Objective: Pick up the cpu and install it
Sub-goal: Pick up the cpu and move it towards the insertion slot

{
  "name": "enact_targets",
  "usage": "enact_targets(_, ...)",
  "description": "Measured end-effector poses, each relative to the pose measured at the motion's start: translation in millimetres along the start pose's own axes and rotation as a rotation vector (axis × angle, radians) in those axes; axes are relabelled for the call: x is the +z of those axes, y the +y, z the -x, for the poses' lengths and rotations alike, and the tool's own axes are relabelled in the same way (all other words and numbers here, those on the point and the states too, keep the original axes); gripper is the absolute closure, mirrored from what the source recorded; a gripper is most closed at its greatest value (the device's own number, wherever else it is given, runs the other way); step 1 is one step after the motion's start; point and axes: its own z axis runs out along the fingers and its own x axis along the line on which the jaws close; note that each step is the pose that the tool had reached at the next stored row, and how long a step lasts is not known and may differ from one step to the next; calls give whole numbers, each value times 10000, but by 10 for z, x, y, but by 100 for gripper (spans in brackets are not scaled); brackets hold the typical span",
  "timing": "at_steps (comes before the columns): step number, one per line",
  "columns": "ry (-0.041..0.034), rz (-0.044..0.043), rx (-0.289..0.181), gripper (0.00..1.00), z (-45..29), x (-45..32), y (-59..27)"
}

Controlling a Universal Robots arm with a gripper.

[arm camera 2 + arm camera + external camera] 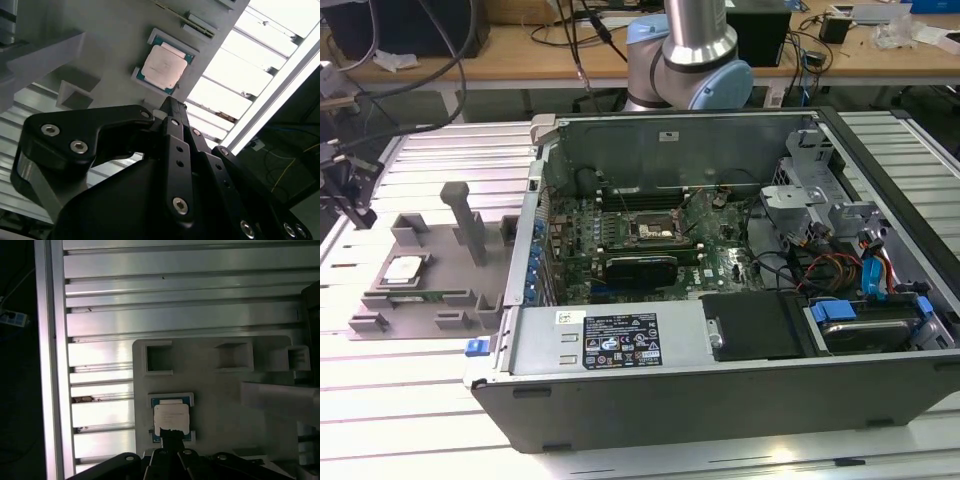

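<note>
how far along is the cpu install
Nothing looks done yet: the cpu lies in its grey holder beside the case. In hand: the gripper is poised close to the cpu, which is not lifted. Left: pickup and seating it in the socket inside the case.

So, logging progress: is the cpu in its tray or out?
In: the cpu lies flat in its recess on the grey tray, with the gripper near it.
</note>
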Motion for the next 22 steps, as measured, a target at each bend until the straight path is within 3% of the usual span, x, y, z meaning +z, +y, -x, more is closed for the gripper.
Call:
enact_targets(8,-1,1,-6,89,-4,186,-7)
enact_targets(13,1,1,-25,89,67,359,-24)
enact_targets(22,0,3,-38,89,111,541,-120)
